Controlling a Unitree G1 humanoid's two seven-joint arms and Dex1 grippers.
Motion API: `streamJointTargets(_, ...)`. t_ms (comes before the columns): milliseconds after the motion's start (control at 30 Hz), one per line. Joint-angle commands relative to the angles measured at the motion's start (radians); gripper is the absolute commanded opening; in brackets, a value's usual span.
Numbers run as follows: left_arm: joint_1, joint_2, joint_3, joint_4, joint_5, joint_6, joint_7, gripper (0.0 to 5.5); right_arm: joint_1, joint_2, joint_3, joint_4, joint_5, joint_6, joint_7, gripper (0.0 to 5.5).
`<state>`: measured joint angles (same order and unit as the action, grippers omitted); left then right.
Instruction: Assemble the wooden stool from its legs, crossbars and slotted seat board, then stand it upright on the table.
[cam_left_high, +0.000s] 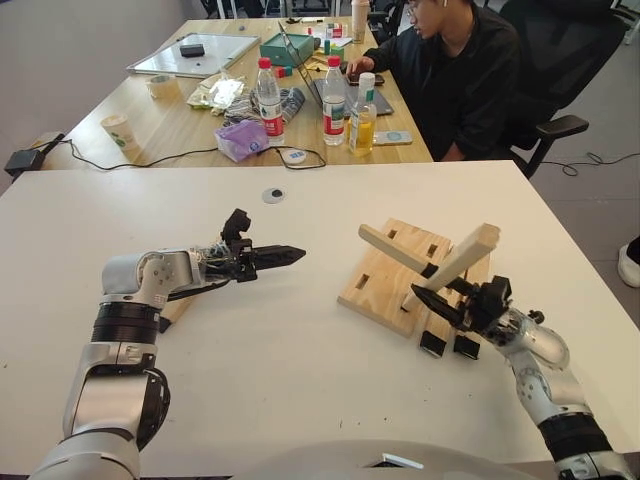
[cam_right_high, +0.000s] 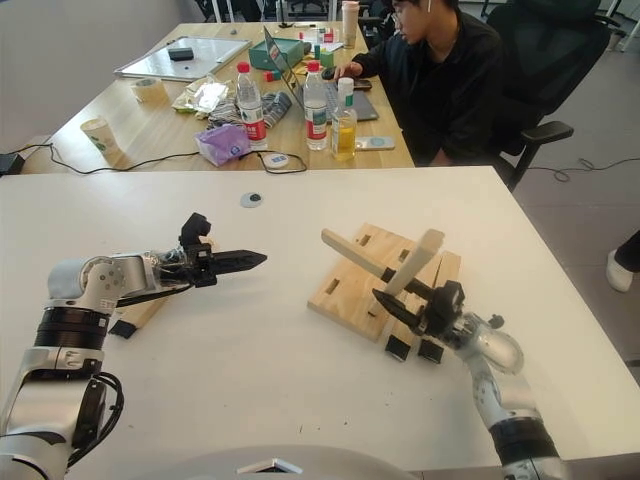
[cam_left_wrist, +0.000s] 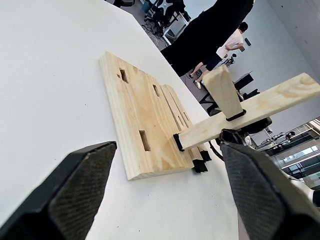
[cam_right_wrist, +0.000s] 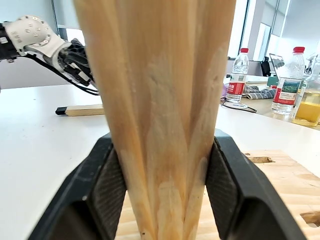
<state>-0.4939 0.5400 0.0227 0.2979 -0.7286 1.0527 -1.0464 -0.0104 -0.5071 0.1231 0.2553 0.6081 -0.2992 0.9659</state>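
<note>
The slotted seat board (cam_left_high: 375, 285) lies flat on the white table (cam_left_high: 300, 380), right of centre. My right gripper (cam_left_high: 441, 300) is shut on a wooden leg (cam_left_high: 465, 258) that tilts up over the board's near right edge. A crossbar (cam_left_high: 390, 247) juts from this leg toward the left, above the board. In the right wrist view the leg (cam_right_wrist: 160, 100) sits clamped between both pads (cam_right_wrist: 107, 187). Two black-capped piece ends (cam_left_high: 447, 345) rest beside the board's front. My left gripper (cam_left_high: 285, 256) hovers open left of the board, pointing at it; its pads (cam_left_wrist: 80, 192) stand wide apart. Another wooden piece (cam_left_high: 178, 308) lies under my left forearm.
A small round white disc with a black spot (cam_left_high: 273, 195) lies near the white table's far edge. Behind stands a wooden table (cam_left_high: 170, 125) with bottles (cam_left_high: 335, 100), a paper cup (cam_left_high: 120, 132), a cable and a laptop, where a person sits. Bare tabletop stretches between my two arms.
</note>
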Motion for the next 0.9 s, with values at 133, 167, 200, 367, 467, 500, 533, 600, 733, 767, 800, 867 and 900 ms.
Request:
streamJointTargets(133, 0.049, -0.029, 0.075, -0.097, -0.030, 0.025, 0.079, 3.82, -0.065, 0.104, 0.131, 0.376, -0.237, 0.385, -0.220, 2.04)
streamJointTargets(167, 0.053, -0.032, 0.081, -0.102, -0.032, 0.027, 0.084, 3.82, -0.059, 0.119, 0.146, 0.404, -0.255, 0.381, -0.235, 2.04)
streamJointTargets(200, 0.055, -0.034, 0.084, -0.106, -0.032, 0.027, 0.087, 3.82, -0.051, 0.127, 0.167, 0.432, -0.278, 0.371, -0.241, 2.04)
streamJointTargets(367, 0.043, -0.043, 0.092, -0.099, -0.028, 0.022, 0.099, 3.82, -0.019, 0.136, 0.222, 0.535, -0.346, 0.341, -0.247, 2.04)
streamJointTargets(467, 0.044, -0.046, 0.090, -0.099, -0.027, 0.018, 0.102, 3.82, -0.014, 0.084, 0.243, 0.489, -0.339, 0.357, -0.153, 2.04)
streamJointTargets(500, 0.042, -0.047, 0.090, -0.099, -0.027, 0.018, 0.103, 3.82, 0.003, 0.050, 0.253, 0.444, -0.328, 0.365, -0.100, 2.04)
streamJointTargets(533, 0.040, -0.045, 0.089, -0.096, -0.025, 0.015, 0.101, 3.82, 0.032, 0.000, 0.265, 0.375, -0.317, 0.365, -0.041, 2.04)
streamJointTargets(600, 0.044, -0.040, 0.092, -0.093, -0.024, 0.010, 0.097, 3.82, 0.095, -0.108, 0.283, 0.244, -0.306, 0.349, 0.051, 2.04)
streamJointTargets(733, 0.062, -0.041, 0.100, -0.100, -0.025, 0.008, 0.104, 3.82, 0.175, -0.301, 0.317, 0.068, -0.313, 0.279, 0.173, 2.04)
streamJointTargets(767, 0.062, -0.043, 0.101, -0.101, -0.026, 0.008, 0.107, 3.82, 0.175, -0.321, 0.320, 0.054, -0.309, 0.277, 0.188, 2.04)
streamJointTargets(800, 0.058, -0.044, 0.100, -0.097, -0.025, 0.008, 0.106, 3.82, 0.171, -0.330, 0.323, 0.042, -0.301, 0.287, 0.190, 2.04)
streamJointTargets(867, 0.053, -0.045, 0.099, -0.092, -0.023, 0.008, 0.104, 3.82, 0.136, -0.312, 0.336, 0.069, -0.292, 0.305, 0.185, 2.04)
streamJointTargets(900, 0.043, -0.043, 0.094, -0.082, -0.019, 0.008, 0.097, 3.82, 0.103, -0.273, 0.348, 0.132, -0.298, 0.309, 0.171, 2.04)
